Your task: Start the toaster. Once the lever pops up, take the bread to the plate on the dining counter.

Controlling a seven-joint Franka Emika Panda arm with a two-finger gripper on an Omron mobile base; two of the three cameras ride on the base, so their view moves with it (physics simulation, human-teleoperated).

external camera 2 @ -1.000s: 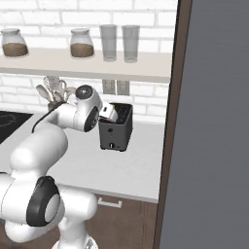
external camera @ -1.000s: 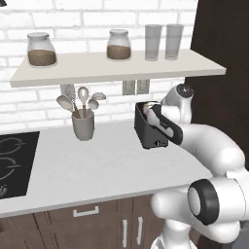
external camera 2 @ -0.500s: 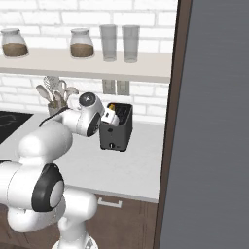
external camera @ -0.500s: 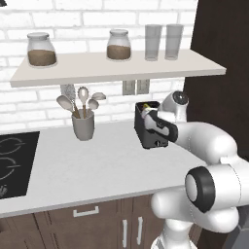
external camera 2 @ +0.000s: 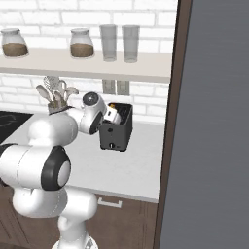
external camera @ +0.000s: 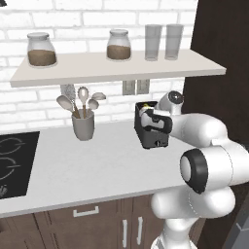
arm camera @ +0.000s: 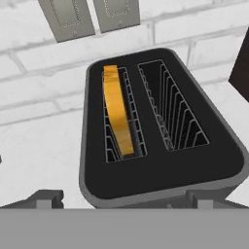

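Left base view shows the white worktop (external camera: 97, 165) running under a long shelf (external camera: 116, 68), with the black hob (external camera: 12, 163) at nine o'clock. On the shelf stand two jars (external camera: 41, 48) and two tall glasses (external camera: 153, 41). The dark grey toaster (external camera: 151, 130) sits on the worktop at about three o'clock of the grey utensil cup (external camera: 83, 127), well apart from it. The gripper (external camera: 146, 116) hangs just above the toaster's top; its fingers are wide apart. From the hand view, the bread (arm camera: 118, 115) stands on edge in the slot toward nine o'clock, while the other slot holds nothing.
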